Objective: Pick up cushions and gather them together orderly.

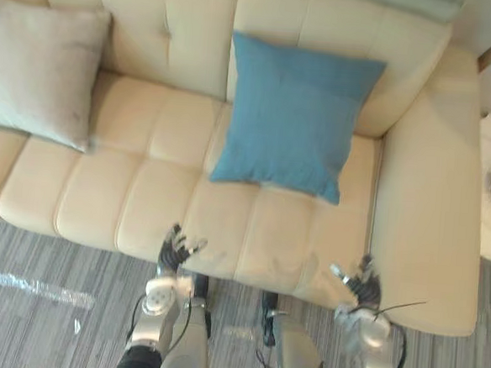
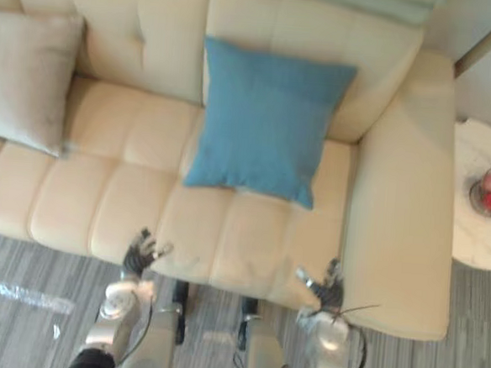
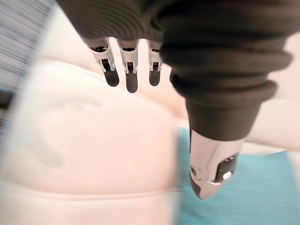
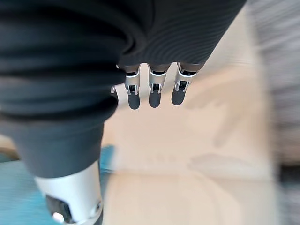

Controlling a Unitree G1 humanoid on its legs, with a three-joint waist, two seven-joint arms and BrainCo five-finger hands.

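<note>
Blue cushion (image 1: 292, 116) looked soft, light; probably best pinched at an edge; left hand (image 1: 176, 249) and right hand (image 1: 362, 284) hung spread, empty.

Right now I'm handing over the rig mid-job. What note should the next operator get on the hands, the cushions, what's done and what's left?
Hands: the left hand is open and empty, at the front edge of the sofa seat. The right hand is open and empty at the same edge, nearer the armrest.
Cushions: the blue cushion leans on the backrest on the sofa's right half. The grey cushion sits at the left end, apart from it.
Done: nothing gathered yet.
Left: pick up one cushion and set it neatly beside the other.
</note>
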